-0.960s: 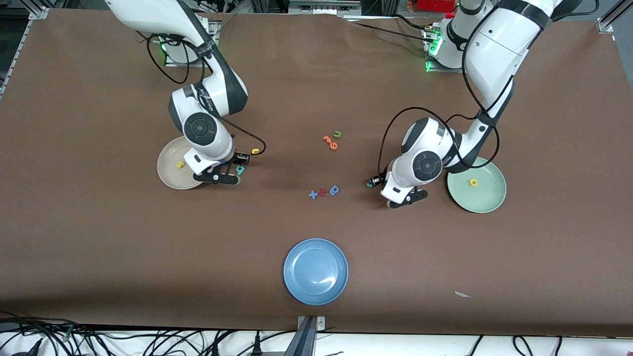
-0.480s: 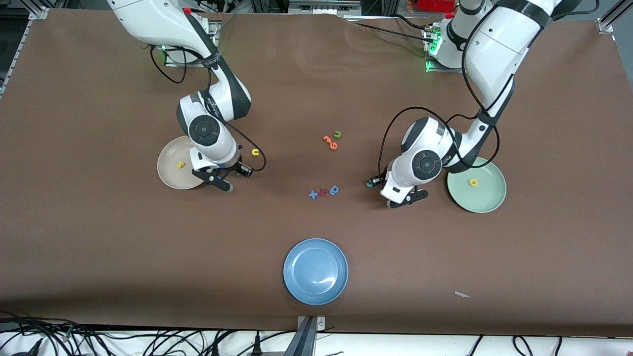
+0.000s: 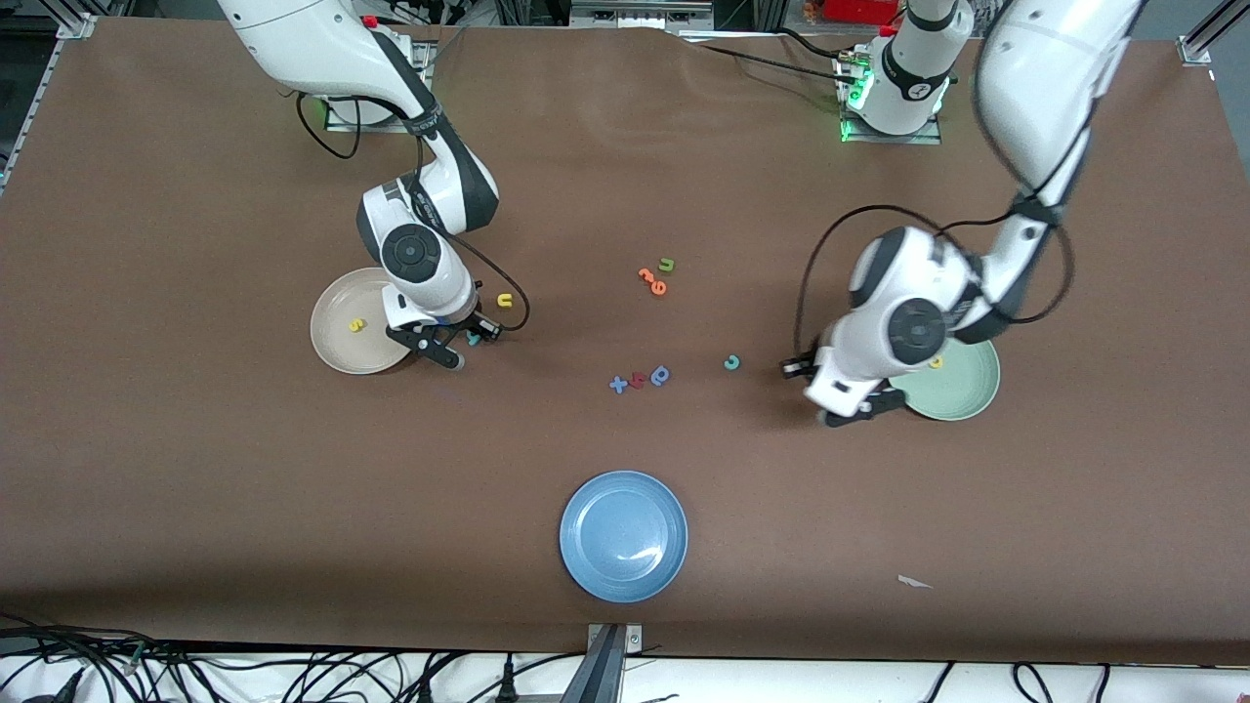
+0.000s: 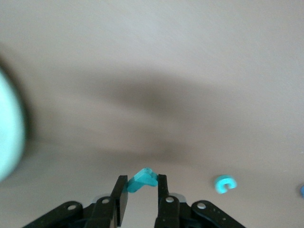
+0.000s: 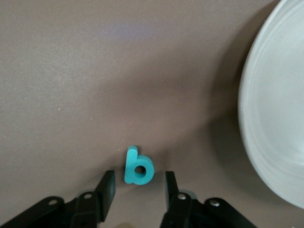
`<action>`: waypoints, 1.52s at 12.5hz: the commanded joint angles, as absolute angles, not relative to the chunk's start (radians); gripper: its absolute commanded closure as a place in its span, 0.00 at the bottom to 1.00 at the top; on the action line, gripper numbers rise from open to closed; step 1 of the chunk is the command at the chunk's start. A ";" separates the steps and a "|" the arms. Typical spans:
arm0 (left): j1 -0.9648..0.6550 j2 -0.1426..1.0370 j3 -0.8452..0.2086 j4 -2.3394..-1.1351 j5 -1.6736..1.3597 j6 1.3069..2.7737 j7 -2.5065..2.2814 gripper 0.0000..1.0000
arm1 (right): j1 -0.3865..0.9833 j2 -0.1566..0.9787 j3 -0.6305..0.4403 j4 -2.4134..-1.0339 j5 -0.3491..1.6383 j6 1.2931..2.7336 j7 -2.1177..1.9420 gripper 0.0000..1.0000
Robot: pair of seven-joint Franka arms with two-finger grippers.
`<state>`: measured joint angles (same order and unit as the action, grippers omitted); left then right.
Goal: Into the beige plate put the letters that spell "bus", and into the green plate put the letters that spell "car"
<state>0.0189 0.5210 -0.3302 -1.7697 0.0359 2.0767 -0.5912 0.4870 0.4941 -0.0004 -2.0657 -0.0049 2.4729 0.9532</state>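
One yellow "s" (image 3: pixel 357 325) lies in the beige plate (image 3: pixel 337 351); the left gripper (image 4: pixel 141 191) clamps one teal "r" (image 4: pixel 143 179); the right gripper (image 5: pixel 138 186) straddles the teal "b" (image 5: pixel 138 167), fingers apart.

s (image 3: pixel 357 325) in beige plate (image 3: pixel 337 344), a (image 3: pixel 936 362) in green plate (image 3: pixel 967 392), c (image 3: pixel 731 362) on table (image 3: pixel 195 469)

The bench (image 3: pixel 195 469) is covered in matt brown sheeting. The blue plate (image 3: pixel 623 536) is seen as smooth and glossy, the teal "b" (image 5: pixel 138 166) as matt foam, arm shells as glossy white plastic.
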 commanded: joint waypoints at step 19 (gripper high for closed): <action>0.272 0.522 -0.475 -1.740 0.043 1.986 -0.426 0.00 | 0.492 0.411 -0.040 -1.959 -0.009 2.214 0.824 0.86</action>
<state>0.2851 0.5344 -0.4260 -1.7462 0.0597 1.9908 -0.3192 0.4905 0.4699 -0.0196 -1.9902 -0.0073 2.3555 0.8840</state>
